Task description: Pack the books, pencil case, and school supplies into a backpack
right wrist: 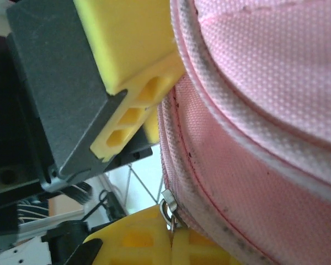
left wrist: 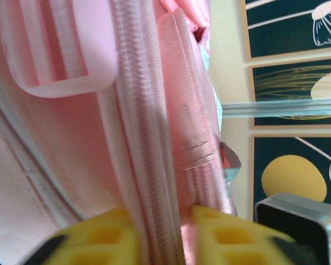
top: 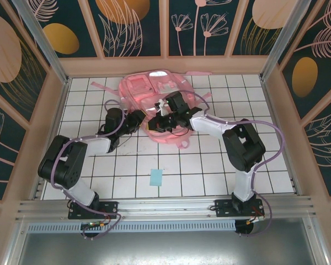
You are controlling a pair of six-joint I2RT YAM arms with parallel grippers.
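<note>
**Both grippers at the near edge of the pink backpack**

The work surface is a white table ruled into squares by thin dark lines. It is boxed in by peach-framed walls with dark teal panels painted with pale flowers and orange ovals. An aluminium rail runs along the near edge, where the two arm bases are bolted.

The backpack lies flat at the far middle of the table, close to the back wall. Its long axis runs roughly from the back wall toward the arms, leaning slightly to the right at the near end. Pink straps trail out on the far left and far right – which end is the top I cannot tell. A small light-blue pad lies alone on the tiles, well apart from the bag and nearer the rail.

The left gripper meets the bag's near edge from the left. In its wrist view the yellow fingers sit tight on either side of a raised zip seam, clamping it. The right gripper comes in just beside it from the right. Its fingers are pressed together, with a small metal tab of the bag's zip pinched at their tips.
</note>
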